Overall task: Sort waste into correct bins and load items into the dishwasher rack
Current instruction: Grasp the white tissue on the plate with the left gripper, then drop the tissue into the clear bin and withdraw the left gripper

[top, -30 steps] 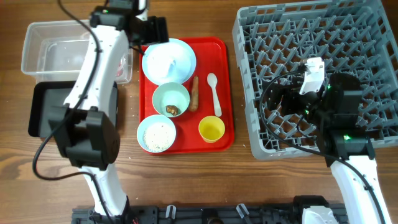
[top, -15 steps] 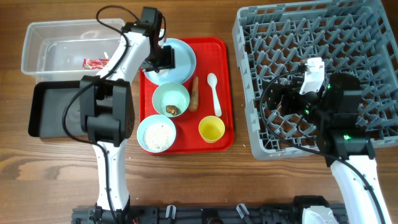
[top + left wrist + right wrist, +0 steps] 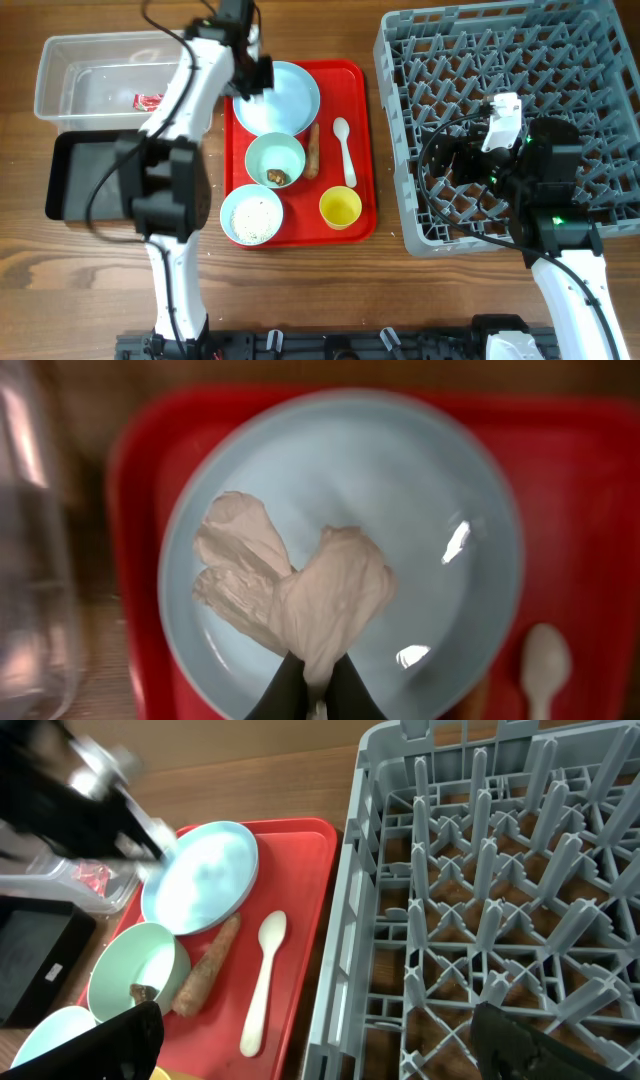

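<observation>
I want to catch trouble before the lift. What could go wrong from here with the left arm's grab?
1. The left gripper is shut on only one tip of the white tissue; the rest hangs above the light blue plate, so it may slip free or tear as it rises.
2. The clear tub and black tray sit side by side; a dangling tissue could fall into the wrong one.

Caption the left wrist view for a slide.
Left gripper shut on a crumpled white tissue over the light blue plate on the red tray.
</observation>
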Available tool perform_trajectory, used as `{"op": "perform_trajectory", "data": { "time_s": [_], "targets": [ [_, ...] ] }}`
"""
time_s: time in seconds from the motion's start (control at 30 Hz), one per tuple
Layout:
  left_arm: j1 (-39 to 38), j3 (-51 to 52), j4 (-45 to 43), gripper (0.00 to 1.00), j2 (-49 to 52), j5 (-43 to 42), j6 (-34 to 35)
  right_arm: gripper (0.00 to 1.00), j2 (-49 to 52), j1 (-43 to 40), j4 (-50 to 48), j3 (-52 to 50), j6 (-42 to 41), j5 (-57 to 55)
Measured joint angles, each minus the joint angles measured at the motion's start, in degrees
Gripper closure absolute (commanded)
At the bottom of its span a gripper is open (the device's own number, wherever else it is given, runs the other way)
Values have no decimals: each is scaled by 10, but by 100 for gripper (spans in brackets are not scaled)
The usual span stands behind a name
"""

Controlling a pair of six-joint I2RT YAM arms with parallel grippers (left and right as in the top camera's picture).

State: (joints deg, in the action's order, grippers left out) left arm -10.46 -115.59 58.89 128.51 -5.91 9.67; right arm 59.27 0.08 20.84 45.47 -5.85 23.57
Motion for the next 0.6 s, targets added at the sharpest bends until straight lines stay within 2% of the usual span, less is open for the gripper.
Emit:
{"op": "perform_trajectory", "data": {
  "time_s": [0.17,0.23,0.27,0.3,0.33,0.37,0.4,0.43,0.6],
  "targets": [
    [50,-34,3,96,-125,49,0,0,0,0,0,0,-21,0],
    [79,-42,11,96,-143,74,0,0,0,0,0,0,-45,0],
    [95,-44,16,89,-142,83,0,0,0,0,0,0,-61,0],
    [113,-44,21,76,-133,92,0,0,0,0,0,0,-75,0],
    [125,-43,21,39,-121,96,-1,0,0,0,0,0,-87,0],
    [140,-42,21,19,-103,101,0,0,0,0,0,0,-95,0],
    [153,-39,20,6,-80,104,-2,0,0,0,0,0,-104,0],
    [160,-36,20,0,-64,106,-2,0,0,0,0,0,-108,0],
    [168,-28,24,0,-28,105,0,1,0,0,0,0,-118,0]
  ]
}}
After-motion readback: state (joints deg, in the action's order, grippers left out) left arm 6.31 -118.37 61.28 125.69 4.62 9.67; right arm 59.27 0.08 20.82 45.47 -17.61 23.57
